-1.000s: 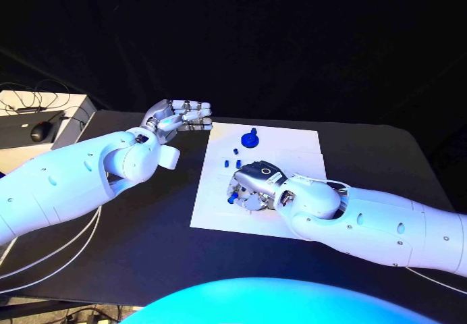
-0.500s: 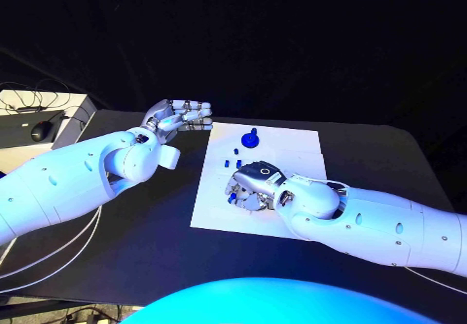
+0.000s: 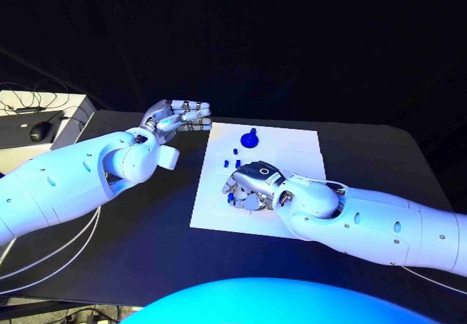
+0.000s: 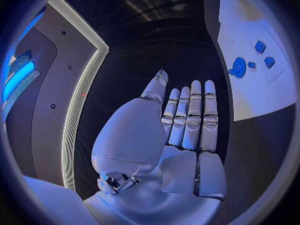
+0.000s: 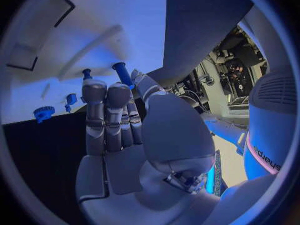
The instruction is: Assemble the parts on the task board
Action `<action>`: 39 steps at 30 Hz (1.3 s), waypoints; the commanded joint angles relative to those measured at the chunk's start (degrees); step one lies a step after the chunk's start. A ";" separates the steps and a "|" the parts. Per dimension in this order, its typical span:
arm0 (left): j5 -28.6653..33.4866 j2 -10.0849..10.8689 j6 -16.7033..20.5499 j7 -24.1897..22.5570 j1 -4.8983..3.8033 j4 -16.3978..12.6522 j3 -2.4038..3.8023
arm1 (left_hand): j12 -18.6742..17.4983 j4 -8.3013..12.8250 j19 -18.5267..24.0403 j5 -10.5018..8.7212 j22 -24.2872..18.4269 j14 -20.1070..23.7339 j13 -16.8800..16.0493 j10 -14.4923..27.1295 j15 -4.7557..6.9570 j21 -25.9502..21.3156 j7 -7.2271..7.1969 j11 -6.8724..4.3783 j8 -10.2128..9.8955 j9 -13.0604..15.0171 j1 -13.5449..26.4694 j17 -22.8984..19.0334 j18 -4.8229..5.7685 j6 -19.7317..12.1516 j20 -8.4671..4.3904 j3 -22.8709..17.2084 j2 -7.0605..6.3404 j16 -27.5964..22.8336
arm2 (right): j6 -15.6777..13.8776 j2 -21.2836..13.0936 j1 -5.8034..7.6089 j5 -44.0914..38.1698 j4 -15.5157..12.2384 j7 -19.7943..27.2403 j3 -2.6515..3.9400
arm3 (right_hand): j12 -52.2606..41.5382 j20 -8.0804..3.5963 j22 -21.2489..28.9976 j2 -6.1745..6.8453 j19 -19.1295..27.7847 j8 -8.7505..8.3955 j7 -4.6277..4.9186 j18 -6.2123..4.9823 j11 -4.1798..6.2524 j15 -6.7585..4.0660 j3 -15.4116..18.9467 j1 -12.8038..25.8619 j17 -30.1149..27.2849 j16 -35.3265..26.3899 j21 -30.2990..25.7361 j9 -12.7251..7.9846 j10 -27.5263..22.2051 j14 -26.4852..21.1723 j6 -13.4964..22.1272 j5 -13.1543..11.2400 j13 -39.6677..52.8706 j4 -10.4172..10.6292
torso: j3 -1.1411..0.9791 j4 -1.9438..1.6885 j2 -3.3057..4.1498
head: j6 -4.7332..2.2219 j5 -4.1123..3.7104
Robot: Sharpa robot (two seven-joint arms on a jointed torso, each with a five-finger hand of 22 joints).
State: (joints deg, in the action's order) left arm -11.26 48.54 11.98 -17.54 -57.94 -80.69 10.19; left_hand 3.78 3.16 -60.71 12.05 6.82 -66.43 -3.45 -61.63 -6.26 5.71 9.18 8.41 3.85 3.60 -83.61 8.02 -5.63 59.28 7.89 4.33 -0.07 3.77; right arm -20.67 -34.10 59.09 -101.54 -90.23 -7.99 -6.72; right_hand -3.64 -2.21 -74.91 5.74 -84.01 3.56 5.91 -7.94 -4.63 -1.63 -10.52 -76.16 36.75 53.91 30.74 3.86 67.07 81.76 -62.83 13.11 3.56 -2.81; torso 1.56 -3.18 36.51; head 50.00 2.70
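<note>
The white task board [image 3: 292, 145] lies mid-table. A blue gear [image 3: 250, 140] stands near its far edge, with three small blue parts [image 3: 231, 163] a little nearer. My right hand [image 3: 251, 185] is low over the board's middle, fingers pointing down. In the right wrist view a blue peg [image 5: 122, 74] sticks out between its thumb and a fingertip [image 5: 115, 92]. A second small peg [image 5: 86, 74] stands on the board [image 5: 94, 30] just beyond, and the gear [image 5: 44, 113] is further off. My left hand [image 3: 180, 115] hovers beside the board's far left corner, fingers [image 4: 190, 115] together, holding nothing.
A white side desk [image 3: 24, 108] with a dark mouse [image 3: 39, 131] and cables stands past the table's left edge. Bare black table [image 3: 146, 216] lies to the left of the board. Dark rectangular recesses [image 5: 54, 8] are cut into the board.
My right hand has shifted slightly toward the board's left side, and the blue part at its fingertips is still visible. The left arm has not moved.
</note>
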 commanded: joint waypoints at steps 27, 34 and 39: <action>-0.76 0.16 -1.05 -0.10 0.26 0.49 0.03 | -0.15 -0.53 -0.13 0.00 -0.12 -0.23 0.08 -1.33 0.00 0.47 -0.85 -0.57 -0.22 -0.05 0.37 0.09 0.44 0.38 0.12 0.18 0.10 0.08 | 2.09 -21.46 6.89 40.75 -10.63 -1.02 1.49 | -39.59 -3.47 -4.35 -7.01 -3.09 5.42 -0.37 2.29 5.50 -3.12 10.64 3.18 0.28 2.01 2.97 1.56 0.26 0.80 -0.66 4.22 36.74 3.46 | -0.20 1.45 -0.70 | -1.89 -2.70; -0.41 0.22 -2.35 -0.76 0.57 0.67 0.02 | -0.24 -1.34 -0.33 0.01 -0.11 -0.68 0.03 -2.49 0.17 0.62 -0.96 -0.87 -0.24 -0.04 1.00 0.11 0.57 0.39 -0.06 0.43 0.25 0.12 | 12.39 -25.82 7.84 41.81 -9.88 -11.46 1.16 | -55.35 -3.91 -5.63 -7.81 -3.46 15.19 -3.11 2.83 6.39 -3.62 18.61 14.39 14.09 13.64 12.05 14.89 4.00 0.33 0.67 9.23 58.32 10.12 | -0.36 1.83 -0.94 | -2.16 -4.22; -0.19 0.23 -3.26 -1.06 1.21 0.69 0.02 | -0.22 -1.63 -0.31 0.06 -0.16 -0.64 0.02 -1.96 0.11 0.61 -1.09 -0.74 -0.23 -0.04 0.86 0.14 0.63 0.36 -0.08 0.45 0.30 0.06 | 15.17 -27.05 7.98 40.51 -9.81 -17.04 0.96 | -55.62 -3.93 -6.13 -9.68 -3.49 15.48 -3.27 2.91 6.76 -3.83 24.88 14.67 18.27 15.20 16.11 26.43 6.52 0.55 2.33 10.92 64.52 12.38 | -0.58 2.02 -1.21 | -2.07 -4.67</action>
State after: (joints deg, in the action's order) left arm -11.53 48.83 10.91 -17.55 -56.89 -79.96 10.18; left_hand 3.78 1.88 -60.71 12.05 6.73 -66.76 -3.45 -64.00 -5.93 5.99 8.34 7.50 3.85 3.60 -83.23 8.09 -5.63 59.67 7.89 4.65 0.31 3.77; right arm -11.43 -61.03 67.02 -61.85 -99.99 -18.00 -5.74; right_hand -59.44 -5.93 -74.94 -3.64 -84.20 19.37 2.43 -6.11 2.13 -5.15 13.88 -61.36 54.70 68.95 46.58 29.27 73.29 82.19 -60.59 23.96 67.58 9.47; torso 1.12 -1.32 35.52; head 47.83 -1.70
